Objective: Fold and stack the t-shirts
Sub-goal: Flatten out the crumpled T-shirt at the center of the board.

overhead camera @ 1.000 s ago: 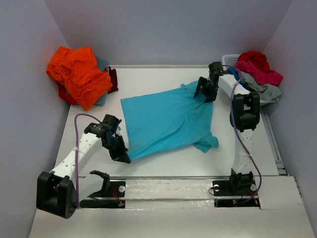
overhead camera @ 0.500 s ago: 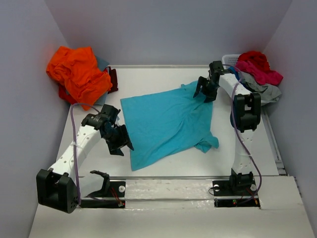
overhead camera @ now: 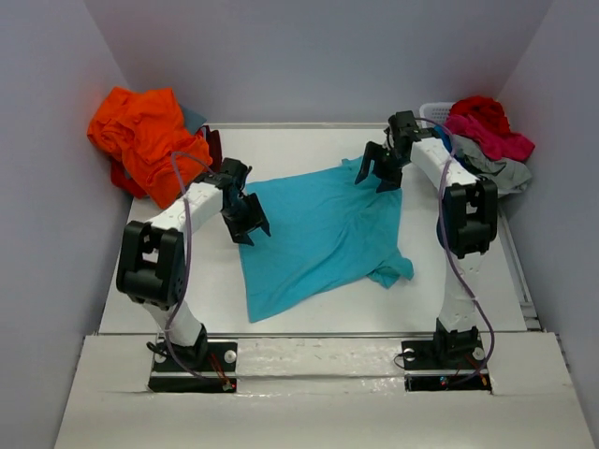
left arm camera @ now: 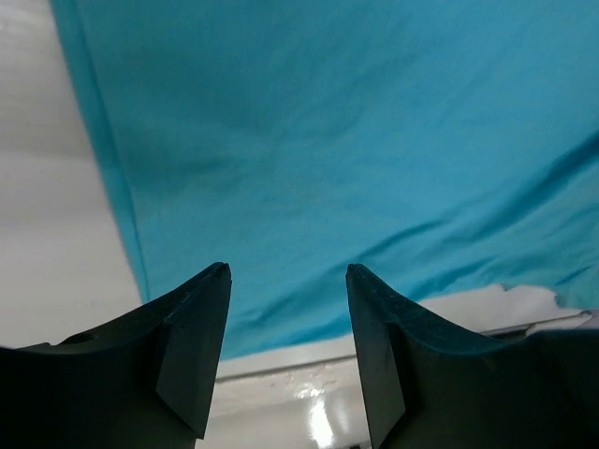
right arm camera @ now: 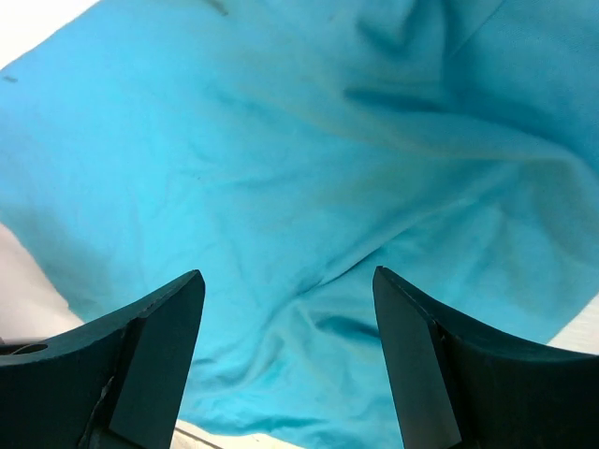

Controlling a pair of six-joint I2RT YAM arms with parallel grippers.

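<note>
Both arms stretch forward: left pincer, now released, has swung from the near corner to the turquoise t-shirt's left edge; right pincer gapes over its far corner.

Both arms out over the table, both grippers open

The left arm reaches forward and bends inward, and the left gripper points down with its jaws apart. The right arm stretches far forward, and the right gripper tilts down with its jaws spread wide.
</note>
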